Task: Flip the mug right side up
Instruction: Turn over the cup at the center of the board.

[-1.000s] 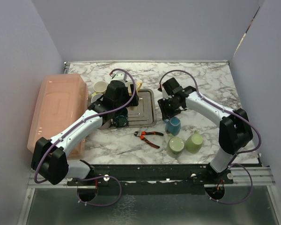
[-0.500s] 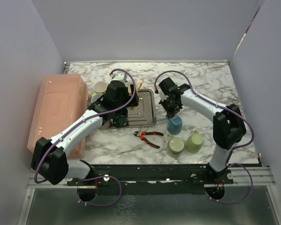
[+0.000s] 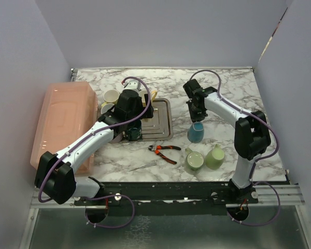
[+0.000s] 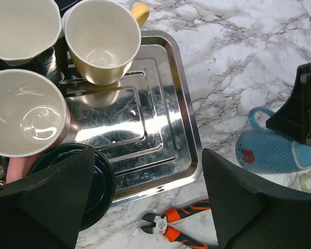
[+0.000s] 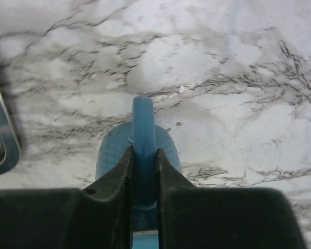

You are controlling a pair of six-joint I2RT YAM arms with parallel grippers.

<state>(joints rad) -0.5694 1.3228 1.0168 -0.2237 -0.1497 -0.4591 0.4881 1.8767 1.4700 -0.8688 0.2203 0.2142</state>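
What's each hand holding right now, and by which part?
The right hand is shut on the blue ceramic mug, pinching its loop handle. The left hand is open, holding nothing.

A steel tray (image 4: 145, 119) sits on the marble table (image 3: 223, 83), with a yellow mug (image 4: 101, 41) at its far left corner and a dark mug (image 4: 96, 181) at the near left. A pale mug (image 4: 23, 111) stands just left (mouth up). Orange-handled pliers (image 3: 164, 151) lie near the tray's front edge, two green cups (image 3: 195, 160) to their right. A pink tub (image 3: 62, 122) lines the left edge.
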